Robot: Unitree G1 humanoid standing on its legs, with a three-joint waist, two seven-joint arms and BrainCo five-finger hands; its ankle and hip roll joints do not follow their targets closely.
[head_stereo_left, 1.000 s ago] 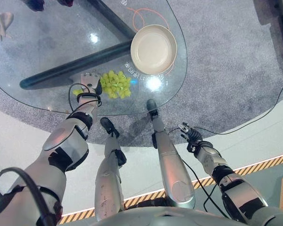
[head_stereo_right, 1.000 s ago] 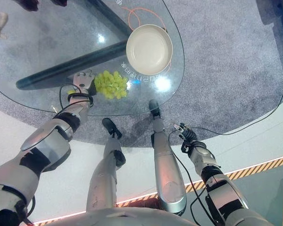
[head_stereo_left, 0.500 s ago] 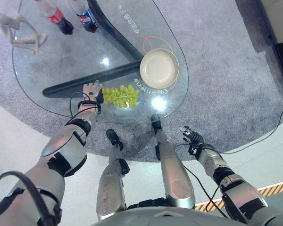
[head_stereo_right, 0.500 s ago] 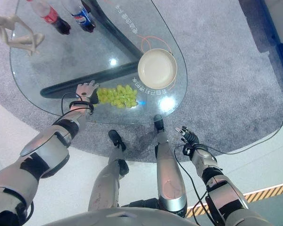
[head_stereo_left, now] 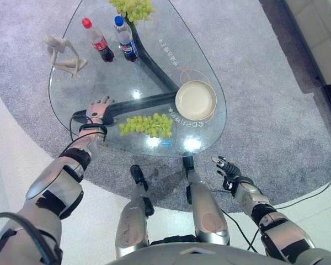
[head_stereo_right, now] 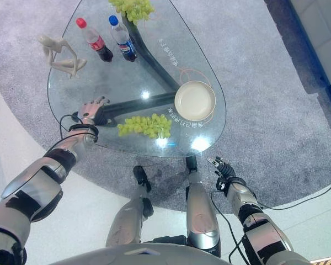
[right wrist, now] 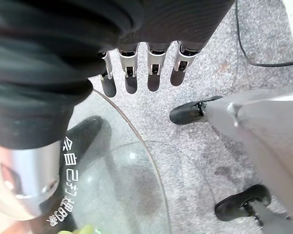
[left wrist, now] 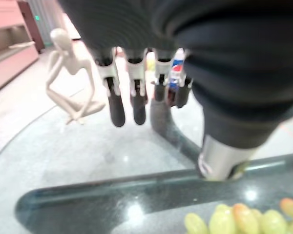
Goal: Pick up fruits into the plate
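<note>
I see my left hand [head_stereo_left: 97, 109] stretched forward over the near left edge of the glass worktop [head_stereo_left: 94, 77], the arm reaching in from the lower left. Its fingers [left wrist: 117, 109] hang straight and relaxed, spread a little, and they hold nothing. The hand sits near the left end of a bunch of green grapes [head_stereo_left: 147, 125] but apart from it. The grapes lie on the worktop close to its near edge, between my left hand and the cream plate [head_stereo_left: 196, 100], which stands near the right edge and has nothing in it.

My right hand [head_stereo_left: 229, 170] hangs low beyond the near right edge of the worktop, over the grey carpet [head_stereo_left: 265, 110], fingers [right wrist: 131, 80] extended and loosely splayed, gripping nothing.

Towards the far edge I see a second bunch of grapes [head_stereo_left: 133, 8], two cola bottles [head_stereo_left: 111, 40] standing upright side by side, and a white figurine [head_stereo_left: 63, 53] near the far left edge.
</note>
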